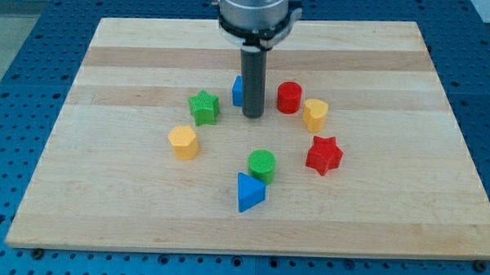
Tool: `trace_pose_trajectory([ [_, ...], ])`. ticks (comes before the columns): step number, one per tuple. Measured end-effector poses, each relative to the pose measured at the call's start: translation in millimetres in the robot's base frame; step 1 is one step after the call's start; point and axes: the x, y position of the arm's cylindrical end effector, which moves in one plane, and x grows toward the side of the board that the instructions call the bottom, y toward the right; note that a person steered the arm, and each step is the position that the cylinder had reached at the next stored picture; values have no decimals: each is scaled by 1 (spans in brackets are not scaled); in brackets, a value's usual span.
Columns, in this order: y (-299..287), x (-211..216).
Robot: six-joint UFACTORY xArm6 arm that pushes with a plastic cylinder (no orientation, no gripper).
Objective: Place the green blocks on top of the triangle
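My tip (252,116) sits on the wooden board (390,200) near the middle of a loose ring of blocks. I have no claw on this rig, only the bare rod, so nothing opens or closes and nothing is held; the rod touches no block that I can be sure of, though a blue block (238,91) stands just beside it at 10 o'clock, partly hidden behind the rod.

From the tip, the green star block (203,107) lies at 9 o'clock, near but apart. The green cylinder (262,165) lies at 6 o'clock, and right below it, touching or nearly touching, is the blue triangle block (250,192). Neither green block rests on the triangle.

The red cylinder (289,97) is at 2 o'clock, with a yellow block (314,114) just beside it at 3 o'clock. The red star block (324,155) is at 4 o'clock. A yellow hexagonal block (183,142) is at 8 o'clock.

No container shows; every block stands directly on the board.
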Motion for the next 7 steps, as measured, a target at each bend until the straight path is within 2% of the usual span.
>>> trace_pose_trajectory([
  [1,-10,-30],
  [2,-37,-39],
  [4,-89,-39],
  [7,-93,-23],
])
